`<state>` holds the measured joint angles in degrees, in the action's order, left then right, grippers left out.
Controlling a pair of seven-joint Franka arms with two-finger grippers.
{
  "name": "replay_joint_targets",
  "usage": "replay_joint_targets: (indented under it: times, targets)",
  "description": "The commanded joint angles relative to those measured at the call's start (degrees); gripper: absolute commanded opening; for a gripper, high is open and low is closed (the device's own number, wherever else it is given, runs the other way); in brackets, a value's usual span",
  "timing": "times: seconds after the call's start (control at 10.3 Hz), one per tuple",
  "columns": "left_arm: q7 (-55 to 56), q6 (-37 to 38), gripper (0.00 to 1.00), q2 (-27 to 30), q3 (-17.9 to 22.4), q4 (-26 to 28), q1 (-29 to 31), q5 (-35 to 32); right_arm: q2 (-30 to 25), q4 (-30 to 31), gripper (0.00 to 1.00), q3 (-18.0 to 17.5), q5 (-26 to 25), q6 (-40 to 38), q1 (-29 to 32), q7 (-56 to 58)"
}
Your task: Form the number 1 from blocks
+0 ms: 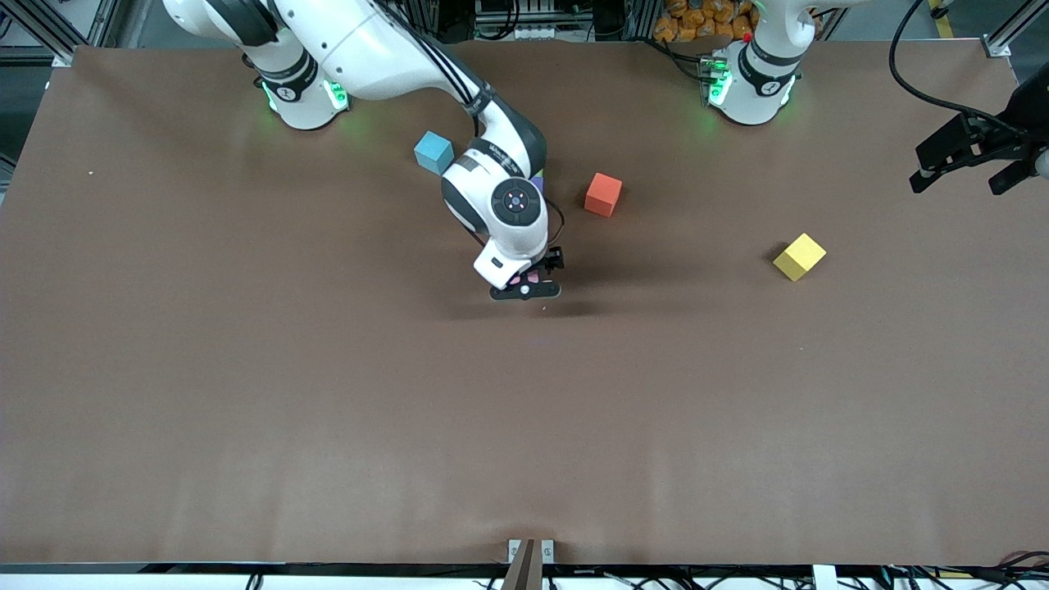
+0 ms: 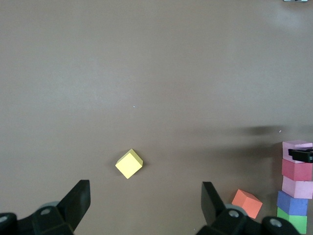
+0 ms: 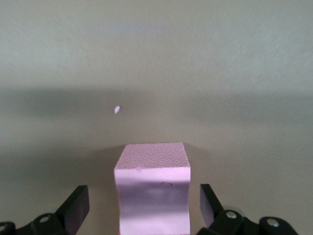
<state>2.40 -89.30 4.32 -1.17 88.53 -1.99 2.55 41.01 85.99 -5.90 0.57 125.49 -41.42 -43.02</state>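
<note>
While my right hand is hovering with fingers spread around the top light pink block of the row forming the 1, just released I judge, my left hand is waiting released, over the counter's edge.

The right arm's wrist hides most of the block line; only a purple corner peeks out at its three o'clock.
</note>
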Motion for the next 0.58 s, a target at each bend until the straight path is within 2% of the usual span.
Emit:
replay_joint_targets:
  times: [0.0, 0.29, 0.49]
  targets:
    - [-1.34, 1.32, 1.00, -0.19, 0.20, -0.99, -0.03, 0.71, -6.79, 1.99, 1.00, 0.01, -0.04, -2.00, 4.13, 1.61]
    - [-1.34, 1.32, 1.00, -0.28, 0.12, -0.99, -0.03, 0.71, -12.77, 2.60, 1.00, -0.17, -0.04, -9.46, 15.36, 19.06]
    - [-0.99, 1.32, 1.00, -0.28, 0.03, -0.99, -0.03, 0.71, -16.99, 6.10, 1.00, -0.17, -0.04, -9.92, 23.28, 28.56]
